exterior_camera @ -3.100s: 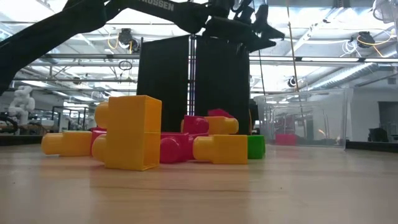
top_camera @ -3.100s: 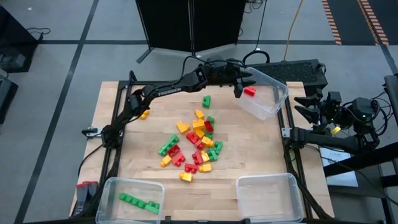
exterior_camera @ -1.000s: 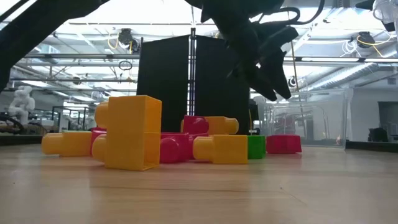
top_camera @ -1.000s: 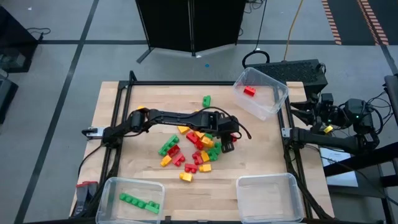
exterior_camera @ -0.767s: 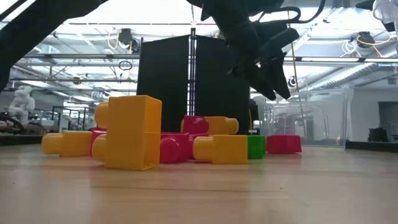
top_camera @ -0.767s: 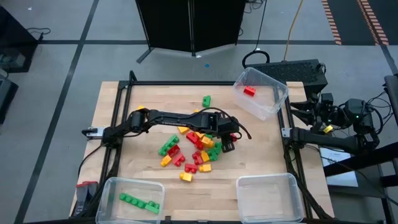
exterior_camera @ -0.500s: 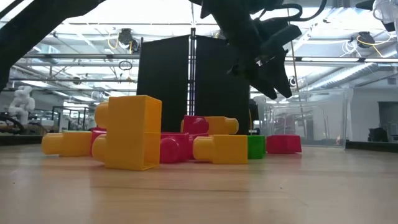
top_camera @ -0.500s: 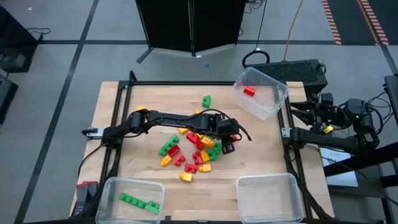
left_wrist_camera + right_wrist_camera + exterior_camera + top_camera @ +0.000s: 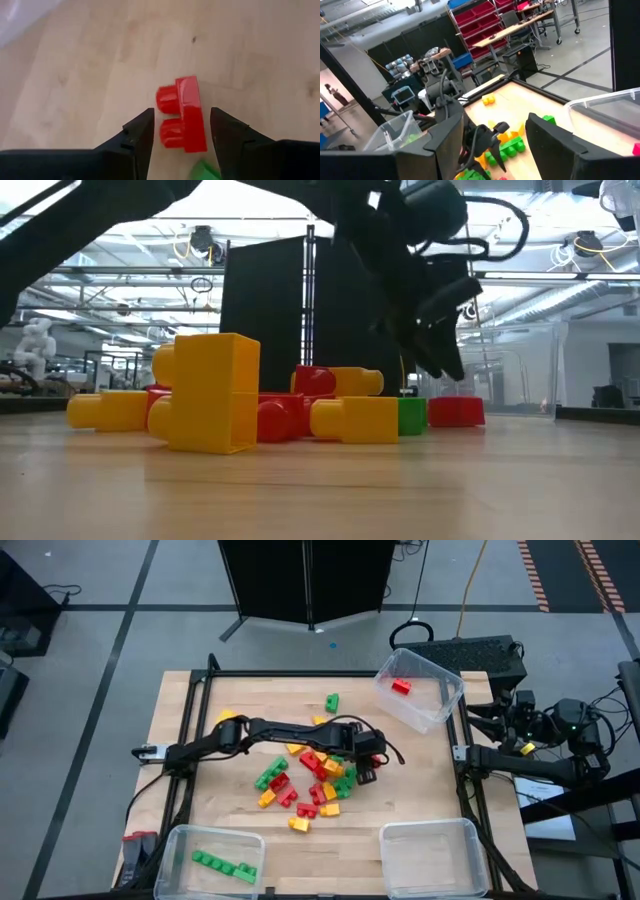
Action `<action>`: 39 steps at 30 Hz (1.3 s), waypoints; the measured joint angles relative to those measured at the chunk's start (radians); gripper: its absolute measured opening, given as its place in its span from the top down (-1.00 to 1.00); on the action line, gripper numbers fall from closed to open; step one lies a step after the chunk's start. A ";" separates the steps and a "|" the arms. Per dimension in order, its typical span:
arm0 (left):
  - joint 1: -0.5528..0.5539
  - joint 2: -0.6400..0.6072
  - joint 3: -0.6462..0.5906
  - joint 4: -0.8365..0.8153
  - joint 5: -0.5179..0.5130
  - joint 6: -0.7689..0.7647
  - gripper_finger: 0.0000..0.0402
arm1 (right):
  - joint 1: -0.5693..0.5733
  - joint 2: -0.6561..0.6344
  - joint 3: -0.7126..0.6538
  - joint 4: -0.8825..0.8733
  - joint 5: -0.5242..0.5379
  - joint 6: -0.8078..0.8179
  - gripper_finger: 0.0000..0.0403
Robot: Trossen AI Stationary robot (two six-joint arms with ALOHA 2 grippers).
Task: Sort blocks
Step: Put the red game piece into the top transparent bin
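Note:
A pile of red, green and yellow blocks [image 9: 315, 775] lies on the middle of the wooden table. My left gripper [image 9: 365, 773] hangs open just above the pile's right edge, slanting down. In the left wrist view its fingers [image 9: 142, 127] stand on either side of a red block [image 9: 187, 117] that lies on its side on the wood, studs toward one finger, with a gap on both sides. A green block [image 9: 202, 172] lies next to it. My right gripper [image 9: 497, 140] waits open beyond the table's right edge [image 9: 497, 718].
A clear bin [image 9: 432, 705] at the far right corner holds one red block [image 9: 401, 687]. Another bin [image 9: 180, 840] at the near left holds green blocks [image 9: 225, 865]. A third bin [image 9: 430, 855] stands near right. Single green [image 9: 331, 702] and yellow [image 9: 228, 718] blocks lie apart.
My left gripper has sunk toward the table at the right edge of the pile, its fingers the same distance apart. A red block now lies on the table there, where the wood was bare; the other blocks in view have stayed where they were.

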 joint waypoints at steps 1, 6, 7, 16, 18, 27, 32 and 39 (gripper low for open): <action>-0.001 0.010 0.000 0.014 0.003 0.000 0.23 | 0.000 0.000 0.000 0.000 0.001 0.000 -0.03; -0.005 0.047 0.000 0.027 0.016 0.001 0.23 | 0.000 0.000 0.000 -0.014 0.001 0.003 -0.03; -0.005 0.050 -0.001 0.014 0.016 0.001 0.23 | 0.000 0.000 0.000 -0.018 0.001 0.003 -0.03; 0.003 0.095 0.005 0.036 0.034 -0.004 0.28 | 0.000 0.000 0.000 -0.019 -0.001 0.011 -0.03; 0.004 0.097 0.005 0.037 0.038 -0.004 0.37 | 0.000 0.000 0.000 -0.019 -0.001 0.013 -0.03; 0.004 0.098 0.004 0.035 0.063 0.045 0.94 | 0.000 0.000 0.000 -0.019 0.001 0.038 -0.03; 0.004 0.101 0.043 0.018 0.067 0.045 0.93 | 0.000 0.000 0.000 -0.018 0.001 0.045 -0.03; 0.003 0.110 0.123 -0.017 0.095 0.019 0.93 | 0.000 0.000 0.000 -0.018 0.004 0.044 -0.03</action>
